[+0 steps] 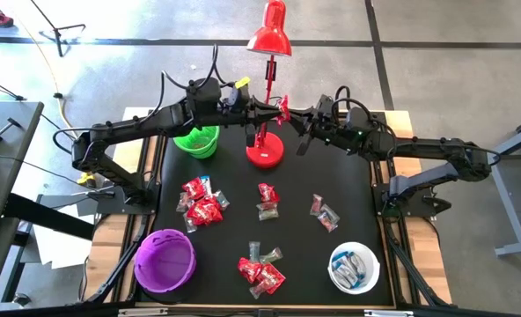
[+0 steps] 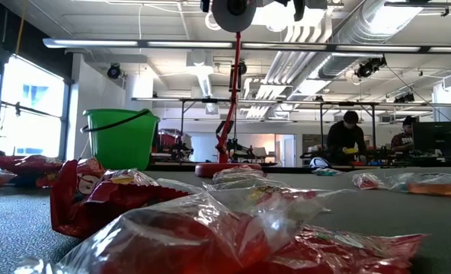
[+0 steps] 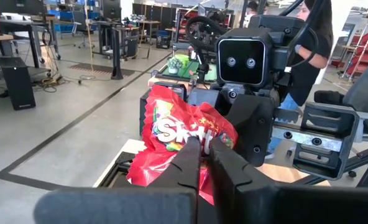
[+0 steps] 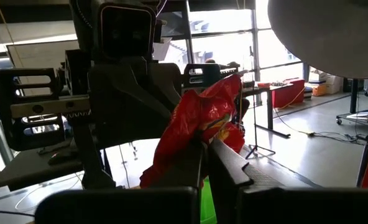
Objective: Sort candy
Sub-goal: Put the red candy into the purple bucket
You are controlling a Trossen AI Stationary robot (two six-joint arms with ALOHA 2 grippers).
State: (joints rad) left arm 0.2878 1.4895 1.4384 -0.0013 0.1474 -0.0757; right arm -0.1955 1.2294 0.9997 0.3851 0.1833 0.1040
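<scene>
Red and crinkled, one candy packet (image 1: 283,109) hangs in the air between the two grippers, above the far edge of the black mat (image 1: 348,198) and just beside the stem of the red desk lamp (image 1: 266,148). The left gripper (image 1: 275,110) has its fingers (image 3: 190,163) pinched shut on one edge of the packet (image 3: 174,146) (white lettering shows on the wrapper in the left wrist view). The right gripper (image 1: 293,113) faces it from the other side, its fingers (image 4: 224,163) also clamped on the same packet (image 4: 199,124), so both arms meet above the lamp's base.

Below them, the rest of the candy lies in loose groups on the mat: a red heap (image 1: 200,204) near the left side, a small group (image 1: 267,201) in the middle, a pair (image 1: 324,213) toward the right, and another heap (image 1: 260,271) at the near edge. Blue-and-white pieces (image 1: 352,268) sit inside the white bowl (image 1: 372,280) at the near right corner. The purple bowl (image 1: 165,261) stands at the near left, and the green bowl (image 1: 198,141) stands at the far left, under the left arm. In the low view the green bowl (image 2: 121,138) rises behind red wrappers (image 2: 96,196) close to the camera.
</scene>
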